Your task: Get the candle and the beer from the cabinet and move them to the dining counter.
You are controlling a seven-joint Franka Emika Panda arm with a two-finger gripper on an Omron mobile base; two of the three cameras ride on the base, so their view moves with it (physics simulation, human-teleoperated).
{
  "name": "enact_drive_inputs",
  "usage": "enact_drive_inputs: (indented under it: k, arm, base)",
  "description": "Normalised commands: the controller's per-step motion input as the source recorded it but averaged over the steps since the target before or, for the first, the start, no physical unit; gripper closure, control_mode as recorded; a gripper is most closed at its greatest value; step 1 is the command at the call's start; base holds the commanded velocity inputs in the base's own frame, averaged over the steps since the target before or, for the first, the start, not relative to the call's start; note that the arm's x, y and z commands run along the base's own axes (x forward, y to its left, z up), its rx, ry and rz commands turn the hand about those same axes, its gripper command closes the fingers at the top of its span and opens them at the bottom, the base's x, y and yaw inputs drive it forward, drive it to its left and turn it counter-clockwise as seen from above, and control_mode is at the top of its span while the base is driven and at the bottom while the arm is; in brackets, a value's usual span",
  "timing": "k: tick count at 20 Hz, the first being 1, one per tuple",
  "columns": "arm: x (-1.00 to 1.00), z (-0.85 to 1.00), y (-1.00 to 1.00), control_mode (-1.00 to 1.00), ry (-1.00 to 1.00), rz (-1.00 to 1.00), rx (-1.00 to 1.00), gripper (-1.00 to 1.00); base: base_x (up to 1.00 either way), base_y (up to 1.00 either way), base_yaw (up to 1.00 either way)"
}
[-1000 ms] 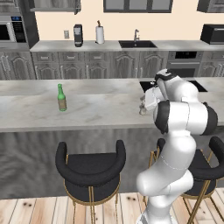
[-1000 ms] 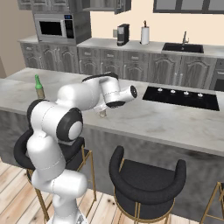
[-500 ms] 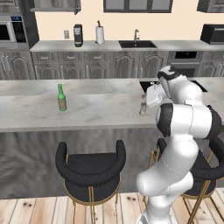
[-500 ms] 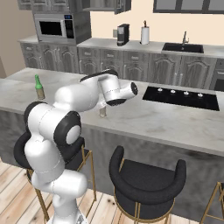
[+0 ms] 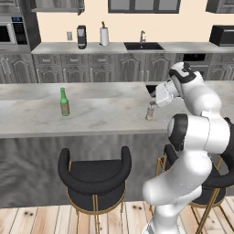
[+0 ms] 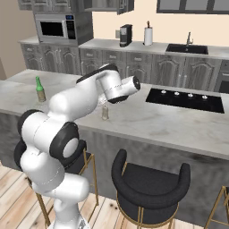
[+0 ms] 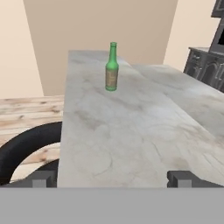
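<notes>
Both task items stand upright on the counter. The beer is well apart from the hand, far along the marble top in the direction the hand camera faces; in the hand view the beer stands alone near the far end of the counter. The candle sits just below and beside the hand; in the right base view the candle is in plain sight just under the gripper.

Hand state: fully open, holding nothing; both fingertips stand wide apart with bare marble between them.

Assessment: the step in hand appears to be the release of the candle, the last item to be placed. The task looks essentially complete. The next move calls for lifting the hand clear of the candle without knocking it, then retracting the arm
</notes>
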Motion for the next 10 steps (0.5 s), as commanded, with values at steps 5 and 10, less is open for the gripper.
enact_drive_inputs:
  k: [5, 10]
  arm:
    - [-0.39, 0.39, 0.12, -1.00, 0.00, 0.00, 0.00, -1.00]
    - [-0.69, 0.36, 0.14, -1.00, 0.00, -0.02, 0.00, -1.00]
  base:
    - [0.00, 0.00, 0.00]
    - [0.00, 0.00, 0.00]
